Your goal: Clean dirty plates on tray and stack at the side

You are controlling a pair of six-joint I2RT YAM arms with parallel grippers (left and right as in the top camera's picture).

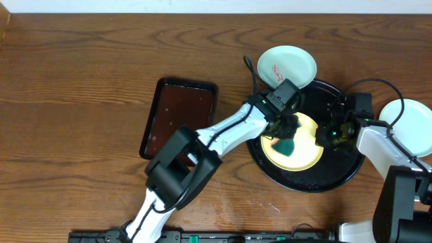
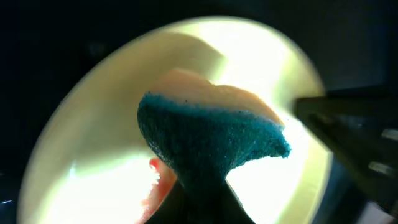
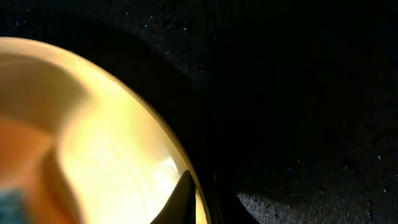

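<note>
**Asker:** Start at your left. What is there?

**Me:** Farthest left is the brown tray (image 1: pixel 179 118), well apart from the work. Next comes my left gripper (image 1: pixel 286 129), closed hard on a teal sponge (image 2: pixel 211 140). It is pinched at the sponge's narrow end, with the broad face down over the yellow plate (image 1: pixel 307 156).

**Asker:** And where does that plate lie?

**Me:** It lies in the middle of the black tray (image 1: pixel 304 187). A red smear (image 2: pixel 153 164) shows on its floor, just beside the sponge. Behind it, a mint plate (image 1: pixel 288 66) rests partly over the tray's far rim.

**Asker:** How will the yellow one handle?

**Me:** I judge it light, stiff and glossy. On that slick tray it would likely skate under a wipe unless it is pinned. The shallow floor gives me nothing to grip, so the thin raised rim is the place to take it, and gently, since a plate can chip.

**Asker:** Then your right side?

**Me:** My right gripper (image 1: pixel 333 133) is at the plate's right edge. From that wrist, one dark fingertip (image 3: pixel 184 191) lies on the inner side of the rim. The other finger is lost against the black, so I cannot tell whether I am clamped on the rim or only resting there. Farthest right, a pale plate (image 1: pixel 413 125) lies off the tray.
</note>
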